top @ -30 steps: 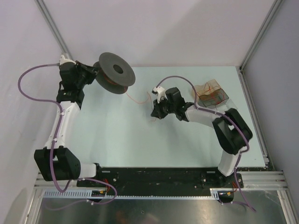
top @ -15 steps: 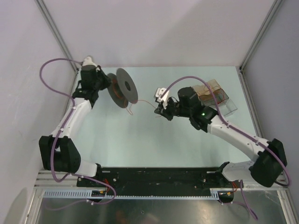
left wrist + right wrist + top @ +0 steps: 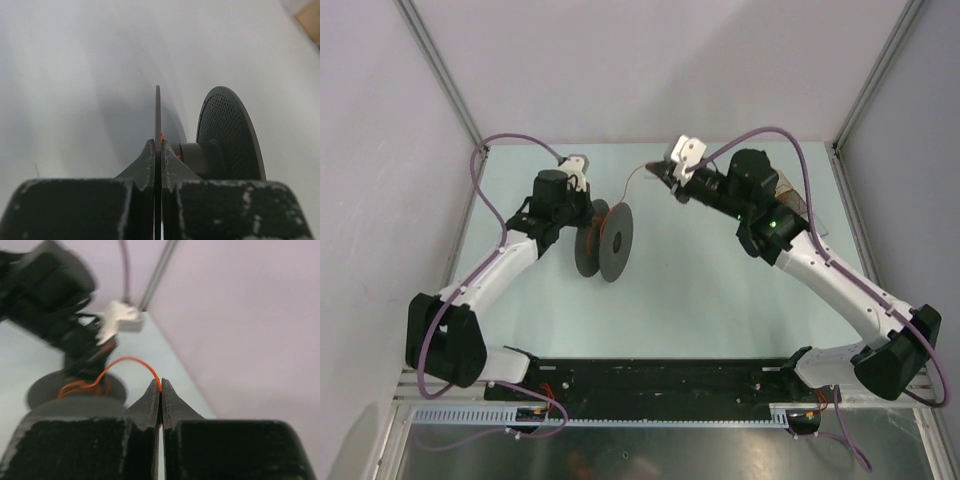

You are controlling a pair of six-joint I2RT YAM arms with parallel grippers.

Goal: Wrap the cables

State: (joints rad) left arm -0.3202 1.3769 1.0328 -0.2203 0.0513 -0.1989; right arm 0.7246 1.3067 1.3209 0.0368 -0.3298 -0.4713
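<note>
A black spool (image 3: pixel 605 240) stands on edge at the table's middle left. My left gripper (image 3: pixel 586 222) is shut on the thin edge of one flange (image 3: pixel 157 115); the other flange (image 3: pixel 227 135) and the hub (image 3: pixel 197 157) lie to its right, with a bit of orange wire (image 3: pixel 162 136) at the hub. My right gripper (image 3: pixel 665 178) is raised at the back centre, shut on the thin red-orange cable (image 3: pixel 125 361). The cable (image 3: pixel 638 172) arcs from its fingertips (image 3: pixel 160 385) down to the spool (image 3: pixel 75 390).
A clear plastic box (image 3: pixel 792 203) stands at the back right, mostly hidden behind my right arm. Metal frame posts (image 3: pixel 440 70) and side walls close in the table. The black rail (image 3: pixel 660 375) runs along the near edge.
My left arm has carried the spool from the back left corner towards the table's middle. My right gripper has moved up and back with the cable, which now arcs to the spool.
</note>
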